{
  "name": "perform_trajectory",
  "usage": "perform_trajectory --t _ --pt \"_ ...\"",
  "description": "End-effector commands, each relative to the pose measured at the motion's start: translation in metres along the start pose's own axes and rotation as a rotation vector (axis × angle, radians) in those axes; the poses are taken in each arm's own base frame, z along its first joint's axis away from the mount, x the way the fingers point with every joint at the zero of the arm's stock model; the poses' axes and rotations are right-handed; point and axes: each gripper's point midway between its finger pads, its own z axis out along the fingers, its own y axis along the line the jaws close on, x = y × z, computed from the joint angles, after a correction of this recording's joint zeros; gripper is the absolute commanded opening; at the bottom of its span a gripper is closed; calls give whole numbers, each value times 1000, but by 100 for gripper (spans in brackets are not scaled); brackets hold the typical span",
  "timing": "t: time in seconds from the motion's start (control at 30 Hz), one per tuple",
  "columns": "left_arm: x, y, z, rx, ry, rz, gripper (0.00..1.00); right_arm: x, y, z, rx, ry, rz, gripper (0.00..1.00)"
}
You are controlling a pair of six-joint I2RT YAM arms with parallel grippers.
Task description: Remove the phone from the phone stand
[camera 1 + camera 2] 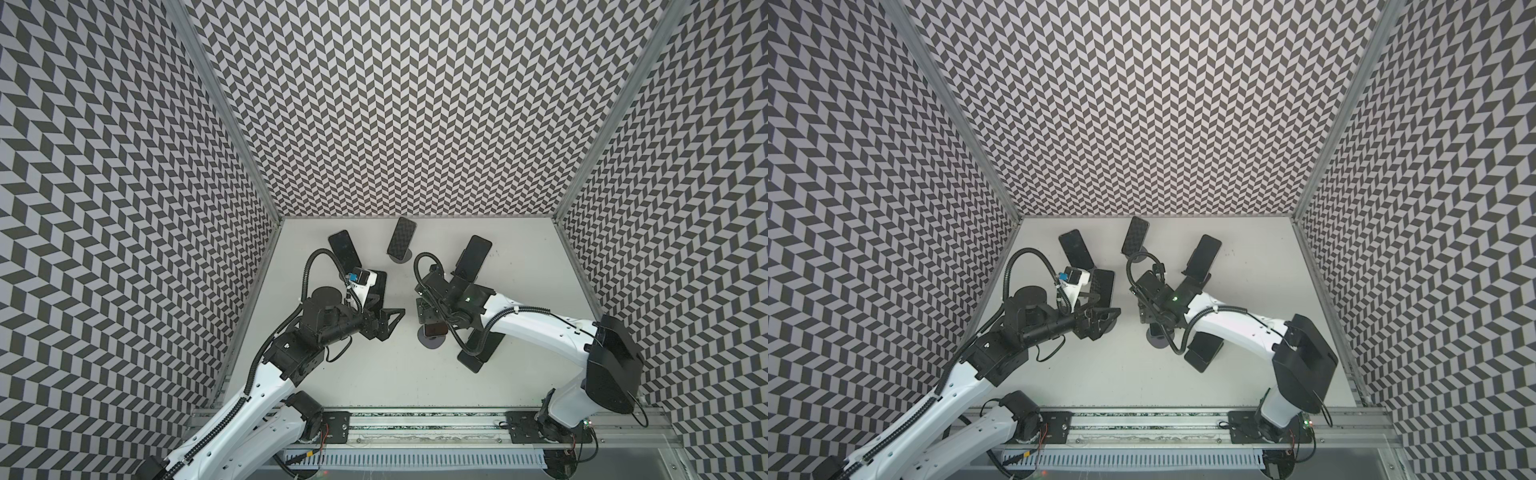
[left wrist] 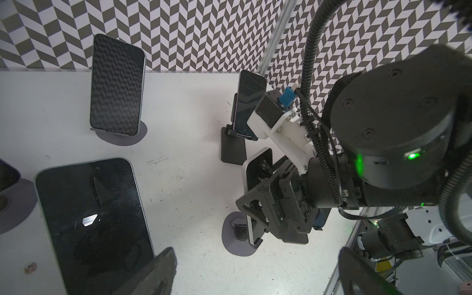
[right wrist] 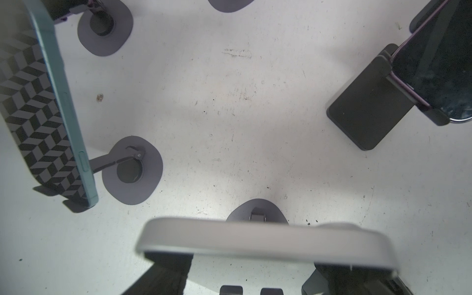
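While top views half-hide it, left wrist cam shows silver-edged black phone (image 2: 258, 175) on round grey stand (image 2: 233, 245); L gripper (image 1: 394, 322) apart, R gripper (image 1: 433, 322) unclear.

We are looking into a robot test cell in a lab, not a home or a shop. Three walls (image 1: 415, 104) printed with a grey chevron pattern box in a bare white worktop (image 1: 374, 374), and plain aluminium posts (image 1: 224, 108) join them at the corners. At 6 o'clock an aluminium rail (image 1: 428, 419) carries the bases of two arms, the left arm (image 1: 249, 395) at 7 o'clock and the right arm (image 1: 540, 324) at 4 o'clock, with a slotted cable duct (image 1: 415, 459) just beside it. Towards 12 o'clock we see several phones (image 1: 401, 237) propped on stands (image 3: 150, 173).
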Motion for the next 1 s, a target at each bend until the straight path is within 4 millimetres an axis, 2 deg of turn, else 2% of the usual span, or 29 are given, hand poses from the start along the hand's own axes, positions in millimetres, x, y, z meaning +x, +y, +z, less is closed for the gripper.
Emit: perform_trajectory --t 0.0,0.3,0.97 --pt "-9 -5 -1 10 -30 4 99 -2 0 5 -2 -12 4 81" --pt "-9 -4 1 10 -25 -3 99 0 -1 5 -1 -12 3 79" --pt "-10 -5 1 15 -29 -20 98 -11 0 -2 3 -37 -28 72"
